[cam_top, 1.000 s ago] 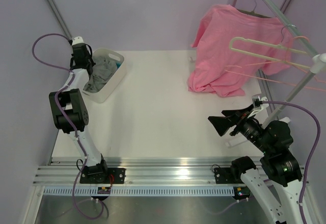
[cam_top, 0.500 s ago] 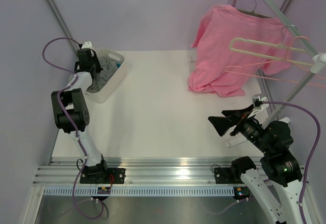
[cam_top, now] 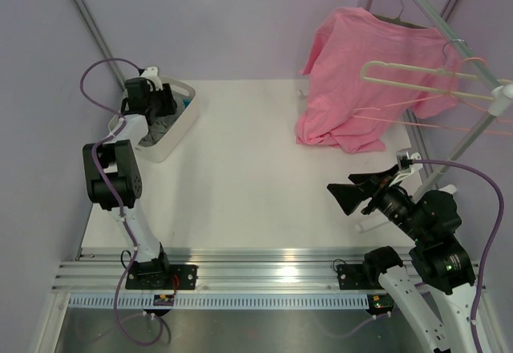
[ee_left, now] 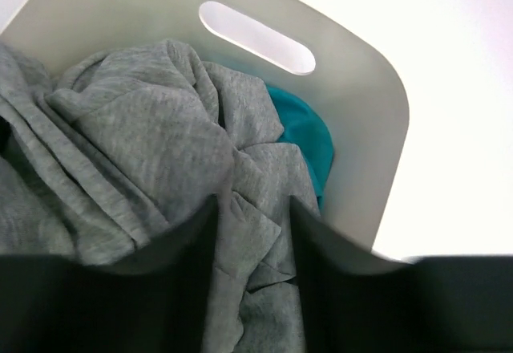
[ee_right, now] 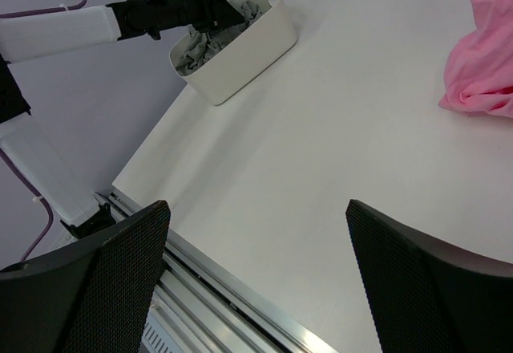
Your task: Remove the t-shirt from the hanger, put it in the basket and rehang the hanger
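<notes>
A white table [cam_top: 256,168] fills the middle of the overhead view, with lilac walls behind it. At its upper left stands a white bin [cam_top: 183,122], and the grey t-shirt [ee_left: 144,144] lies crumpled inside it on a teal cloth [ee_left: 309,140]. The left gripper [ee_left: 252,208] hangs over the bin, its jaws partly apart above the grey folds. At lower right the right gripper [ee_right: 256,289] stands wide apart and empty above the bare table. At upper right the cream hanger [cam_top: 365,70] hangs bare on the rack, beside a pink t-shirt [cam_top: 345,56].
</notes>
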